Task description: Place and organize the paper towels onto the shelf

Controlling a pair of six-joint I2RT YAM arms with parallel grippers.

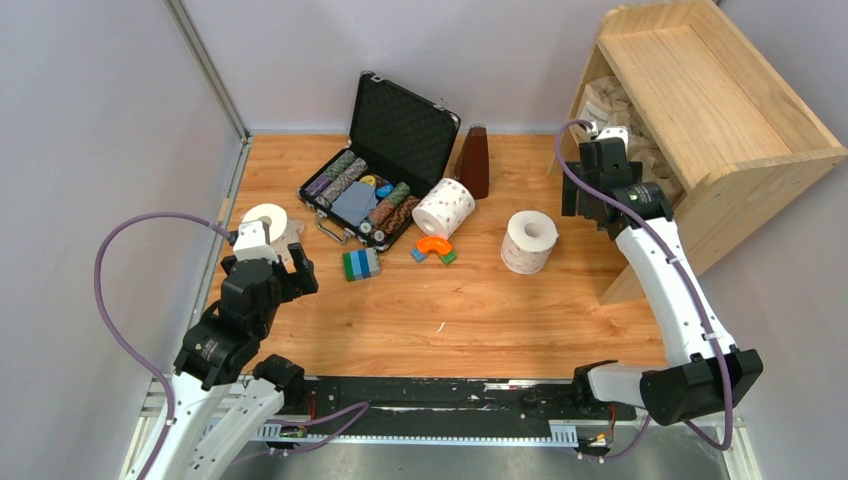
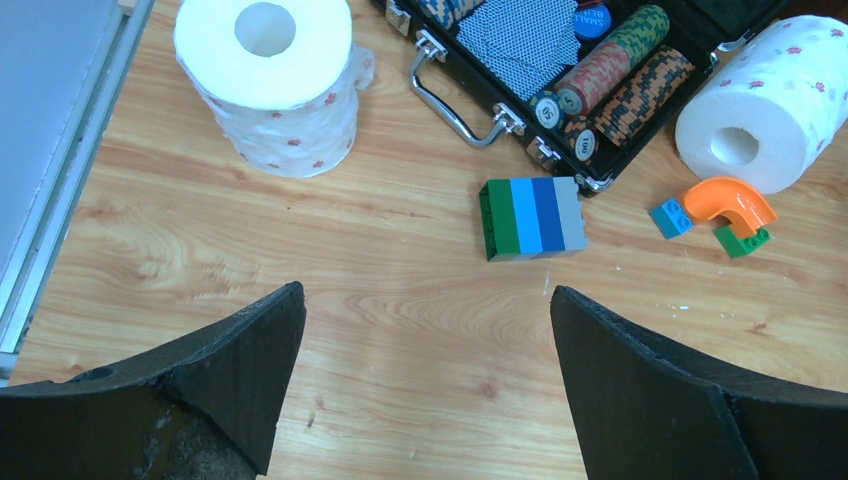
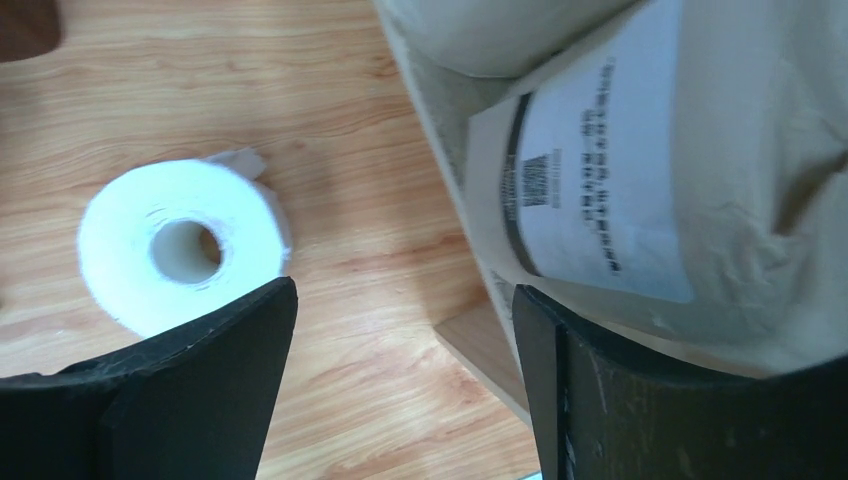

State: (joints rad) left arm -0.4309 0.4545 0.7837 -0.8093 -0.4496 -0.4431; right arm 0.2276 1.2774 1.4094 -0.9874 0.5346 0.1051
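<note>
The desk [image 1: 450, 320] carries everything. The biggest piece on it is the shelf [image 1: 700, 90] at 2 o'clock in the top view, with its open side facing 9 o'clock. Tan-wrapped rolls [image 1: 612, 102] already sit inside it, though their number is hard to count, so I judge the job roughly half done. At 12 o'clock an open black case [image 1: 395, 135] of poker chips lies flat. The right arm [image 1: 660, 270] reaches to the shelf's mouth; the right jaws are spread and empty, just beside a labelled tan roll [image 3: 690, 200]. The left arm [image 1: 235, 320] hovers at 9 o'clock, and the left jaws are spread wide with nothing between them. Three rolls are not yet shelved. The left white roll [image 1: 266, 222] stands upright just ahead of the left jaws, the lying white roll [image 1: 444, 207] rests mid-desk beside the case's corner, and the right white roll [image 1: 530, 240] stands nearest the shelf. A brown metronome [image 1: 474, 160] stands just behind the lying roll. A striped brick block [image 1: 361, 264] and an orange curved brick [image 1: 433, 246] sit close in front of that roll and could crowd a grasp there.
</note>
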